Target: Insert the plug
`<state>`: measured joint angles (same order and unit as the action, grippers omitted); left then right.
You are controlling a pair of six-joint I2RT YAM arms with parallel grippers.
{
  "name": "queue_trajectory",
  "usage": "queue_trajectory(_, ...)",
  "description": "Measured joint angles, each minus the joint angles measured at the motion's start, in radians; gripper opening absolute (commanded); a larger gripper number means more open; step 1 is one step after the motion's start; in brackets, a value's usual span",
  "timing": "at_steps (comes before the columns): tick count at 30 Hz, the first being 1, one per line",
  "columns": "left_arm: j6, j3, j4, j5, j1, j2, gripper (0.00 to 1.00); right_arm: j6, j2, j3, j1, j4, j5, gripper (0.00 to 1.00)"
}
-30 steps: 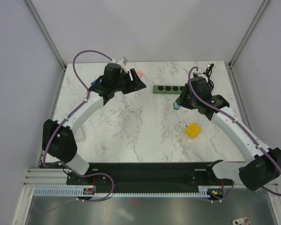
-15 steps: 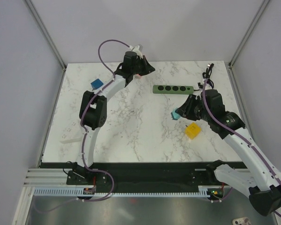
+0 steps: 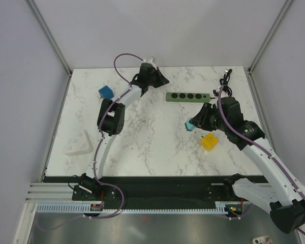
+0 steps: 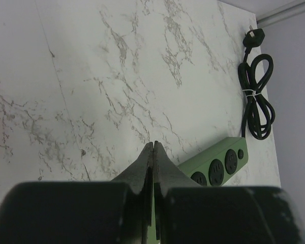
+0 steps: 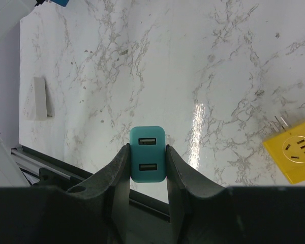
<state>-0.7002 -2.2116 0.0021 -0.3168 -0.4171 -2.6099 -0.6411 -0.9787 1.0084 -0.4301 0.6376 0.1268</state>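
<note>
Plug in R gripper, strip just past it
Your R gripper [image 5: 147,148] clamps the teal two-port USB charger plug [image 3: 190,124]. The green multi-socket power strip [image 3: 188,96] lies near, on its far side, long axis L–R. R arm is the nearer one. L gripper [image 4: 153,146] is pinched shut, empty, by the strip's L end.
</note>
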Motion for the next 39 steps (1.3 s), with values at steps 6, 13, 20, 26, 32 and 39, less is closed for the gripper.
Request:
queue_trajectory(6,-0.016,-0.002,-0.008,-0.003,0.001,-0.026,0.02,0.001,0.006,0.000,0.000,-0.002,0.000,0.00)
queue_trajectory(13,-0.019,-0.006,-0.068,-0.019,-0.002,-0.033,0.02,0.001,0.016,0.000,0.000,-0.002,-0.002,0.00)
queue_trajectory(20,-0.019,-0.009,-0.149,-0.060,-0.006,-0.040,0.02,0.000,0.033,0.000,0.000,0.000,-0.013,0.00)
queue_trajectory(26,-0.019,-0.009,-0.175,-0.089,-0.005,-0.043,0.02,0.001,0.049,0.000,0.000,0.011,-0.027,0.00)
queue_trajectory(32,-0.017,0.079,-0.165,-0.114,-0.006,0.004,0.02,0.000,0.067,0.000,0.000,0.025,-0.063,0.00)
queue_trajectory(39,0.005,0.241,-0.195,-0.166,-0.065,0.099,0.02,0.002,0.068,0.000,0.000,0.045,-0.129,0.00)
